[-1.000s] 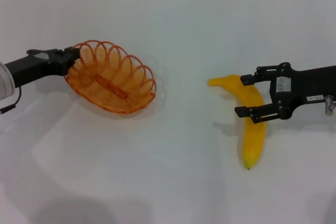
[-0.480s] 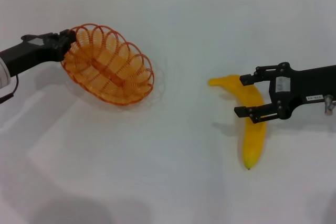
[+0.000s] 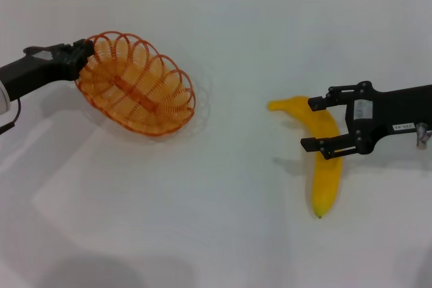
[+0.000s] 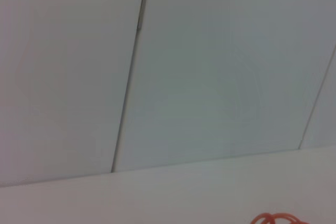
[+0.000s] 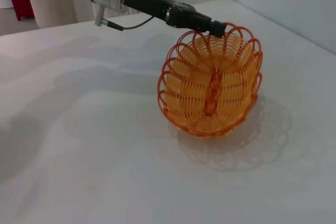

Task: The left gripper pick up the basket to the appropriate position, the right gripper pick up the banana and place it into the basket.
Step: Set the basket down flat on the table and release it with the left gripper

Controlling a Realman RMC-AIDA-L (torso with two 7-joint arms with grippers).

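We see the left gripper point(image 3: 82, 55) clamped on the rim of the tilted, apparently empty basket point(image 3: 135, 85). The right gripper point(image 3: 312, 124) hovers above the banana point(image 3: 317, 146), fingers wide.

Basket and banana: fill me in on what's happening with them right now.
The left gripper is clamped on the rim of the orange basket and holds it tilted, with its gripped end raised off the white table. The right gripper sits low over the banana, jaws open, not yet closed. The banana lies flat on the table, well apart from the basket, which has nothing in it.
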